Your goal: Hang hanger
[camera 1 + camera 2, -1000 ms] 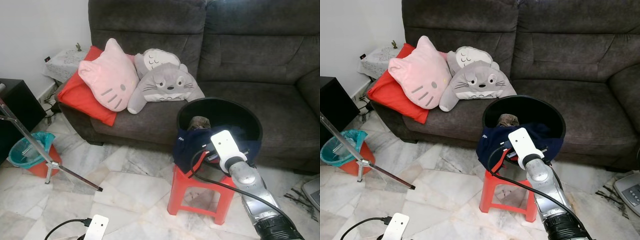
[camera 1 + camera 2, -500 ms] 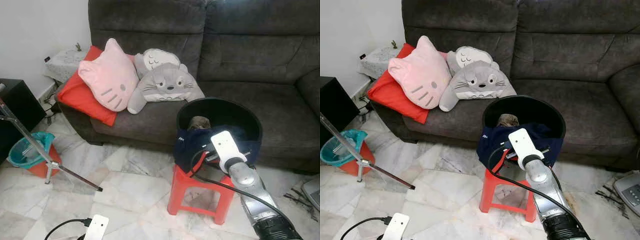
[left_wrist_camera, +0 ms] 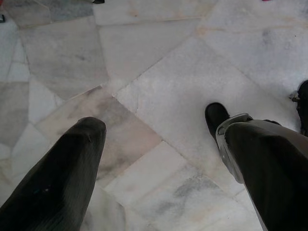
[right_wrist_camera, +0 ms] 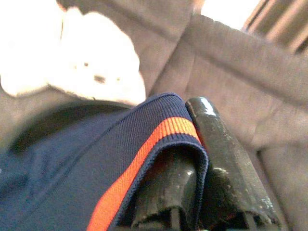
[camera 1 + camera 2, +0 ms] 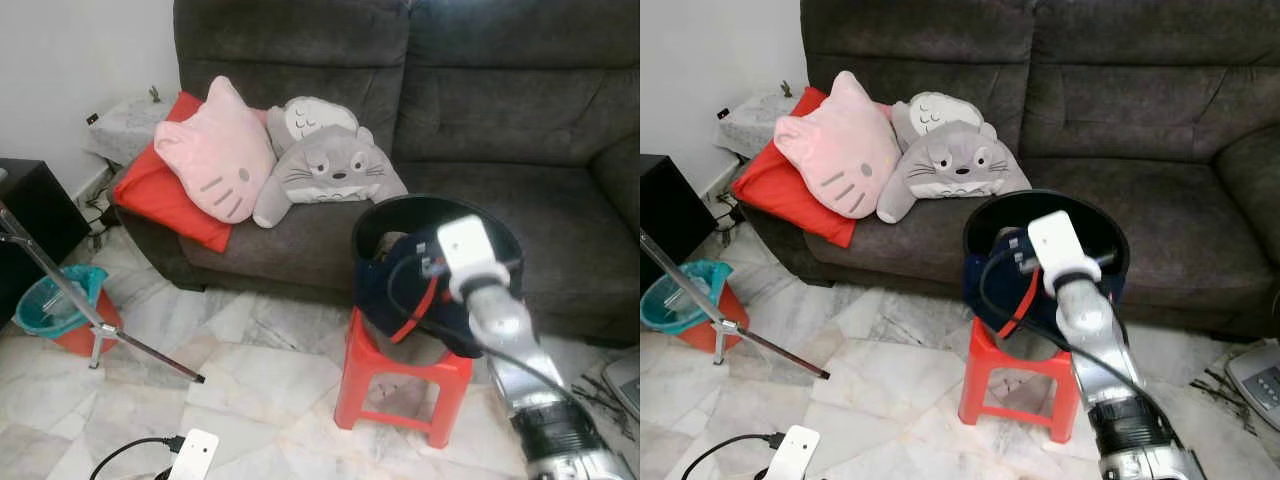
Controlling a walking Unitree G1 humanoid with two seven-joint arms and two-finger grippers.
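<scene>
Left eye view: the right tool (image 5: 432,285) lifts a navy garment (image 5: 385,290) with red trim from the black basin (image 5: 440,215) on the red stool (image 5: 400,385).

Right wrist view: its fingers (image 4: 216,159) are clamped on the collar.

Left wrist view: the left tool (image 3: 159,163) gapes empty over marble floor (image 3: 159,62).

I can make out no hanger, so hanging seems barely begun.

A dark grey sofa (image 5: 480,90) stands against a white wall (image 5: 70,50) on a pale marble floor (image 5: 250,370). A red cushion (image 5: 160,195), a pink cat pillow (image 5: 215,150) and grey plush toys (image 5: 325,165) lie at its left end. A red stool (image 5: 400,385) stands before it, a teal bin (image 5: 55,300) at left.
</scene>
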